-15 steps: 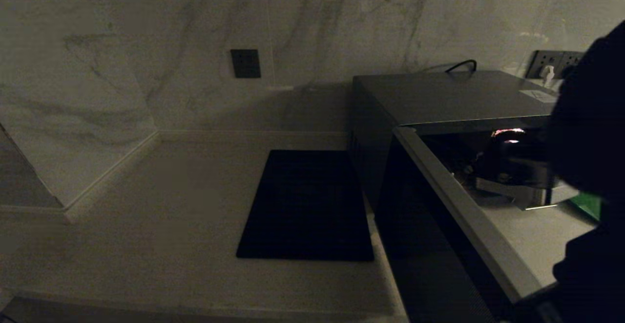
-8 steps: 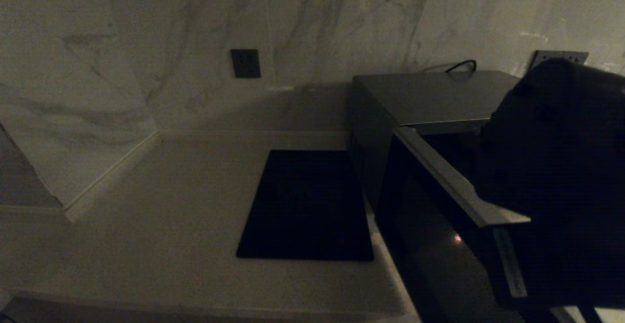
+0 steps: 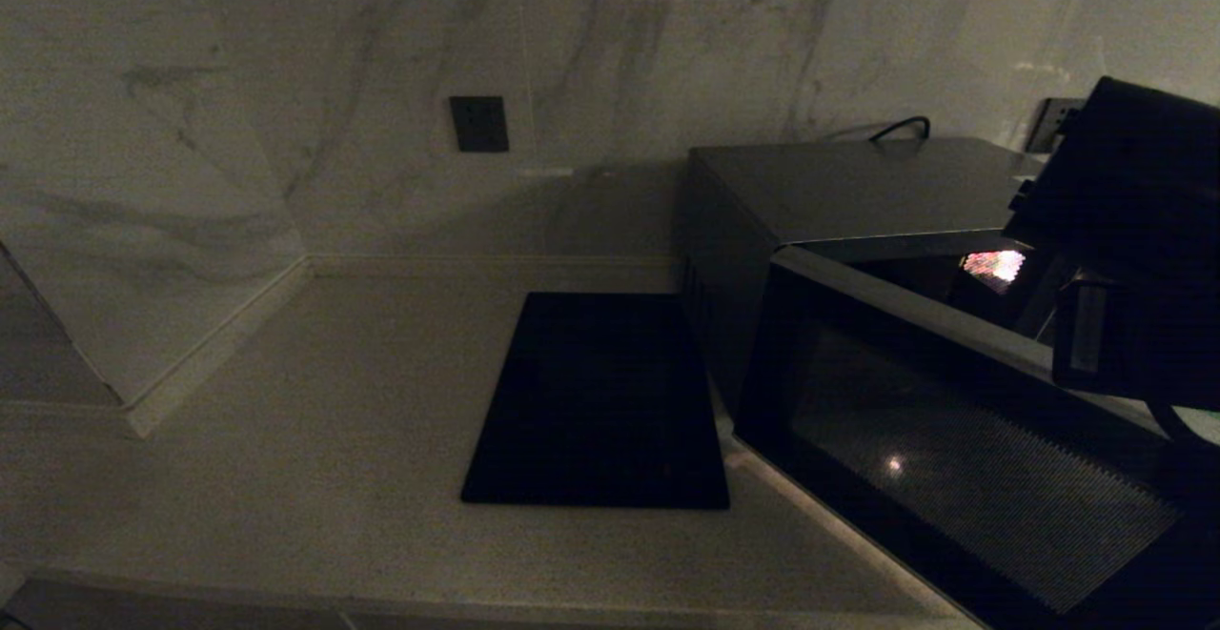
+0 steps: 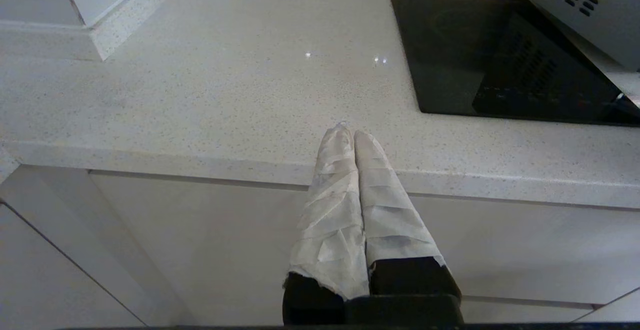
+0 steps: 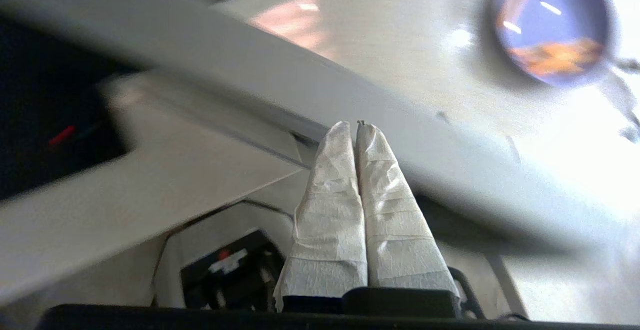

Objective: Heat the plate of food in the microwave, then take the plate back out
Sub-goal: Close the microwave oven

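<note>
Silver-grey microwave (image 3: 858, 258) sits at the right of the counter (image 3: 334, 401), its dark glass door (image 3: 953, 458) partly open and angled toward the robot. The right gripper (image 5: 356, 125), taped fingers pressed together and holding nothing, is against the door's pale edge, seemingly behind its free end. The plate of food (image 5: 552, 25), lilac with orange fries, rests on the counter off beyond the door, already taken back out; the head view does not show it. The left gripper (image 4: 348, 133) is parked at the counter's front edge, fingers together, idle, near the black mat (image 3: 600, 401).

Judged step: swinging the door, most likely to close the microwave after unloading the plate. To do it well, the contact should stay near the door's free end and follow the hinge arc rather than push straight, so the fingers do not slip off the rim. The arm should also keep clear of the plate.

Against the earlier head pictures, the door stood nearly edge-on and now shows its broad glass face. The right arm's dark bulk has shifted up and to the right.
</note>
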Tool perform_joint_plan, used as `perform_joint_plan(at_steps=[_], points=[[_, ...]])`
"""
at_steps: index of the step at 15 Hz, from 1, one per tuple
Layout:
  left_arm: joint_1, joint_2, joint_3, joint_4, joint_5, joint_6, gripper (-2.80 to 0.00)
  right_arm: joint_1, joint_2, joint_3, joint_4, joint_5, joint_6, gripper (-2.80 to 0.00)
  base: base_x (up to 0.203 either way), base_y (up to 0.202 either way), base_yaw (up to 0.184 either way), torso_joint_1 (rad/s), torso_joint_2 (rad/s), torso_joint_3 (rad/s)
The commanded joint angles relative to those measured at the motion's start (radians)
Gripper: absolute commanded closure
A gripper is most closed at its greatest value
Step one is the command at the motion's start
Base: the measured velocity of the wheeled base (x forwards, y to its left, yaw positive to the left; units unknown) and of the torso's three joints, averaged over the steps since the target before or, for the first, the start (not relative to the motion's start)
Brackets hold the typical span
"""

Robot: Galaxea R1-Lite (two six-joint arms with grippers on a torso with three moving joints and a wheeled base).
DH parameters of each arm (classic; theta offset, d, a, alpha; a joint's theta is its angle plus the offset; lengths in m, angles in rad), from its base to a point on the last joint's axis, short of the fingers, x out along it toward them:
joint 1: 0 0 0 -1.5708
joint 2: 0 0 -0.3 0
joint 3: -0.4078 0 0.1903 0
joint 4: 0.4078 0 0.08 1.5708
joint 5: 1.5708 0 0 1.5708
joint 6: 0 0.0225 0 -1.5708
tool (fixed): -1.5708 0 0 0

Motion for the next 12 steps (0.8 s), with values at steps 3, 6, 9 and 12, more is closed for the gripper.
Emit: perform_joint_plan(at_steps=[3, 6, 9, 12], points=[[0.0, 0.0, 0.0, 0.0, 0.0, -0.001, 0.0, -0.115, -0.053, 0.083, -0.083, -0.001, -0.021, 0.0, 0.0, 0.0, 0.0, 0.0, 0.0, 0.0], [0.0, 0.0, 0.0, 0.0, 0.0, -0.001, 0.0, -0.158, -0.057, 0.129, -0.092, 0.0, -0.023, 0.0, 0.0, 0.0, 0.0, 0.0, 0.0, 0.0], [0.0, 0.0, 0.0, 0.0, 0.0, -0.001, 0.0, -0.291, -0.016, 0.185, -0.243, 0.001, -0.079, 0.0, 0.0, 0.0, 0.0, 0.0, 0.0, 0.0], [0.0, 0.0, 0.0, 0.0, 0.0, -0.001, 0.0, -0.486, 0.038, 0.198, -0.558, 0.079, -0.247, 0.0, 0.0, 0.0, 0.0, 0.0, 0.0, 0.0]])
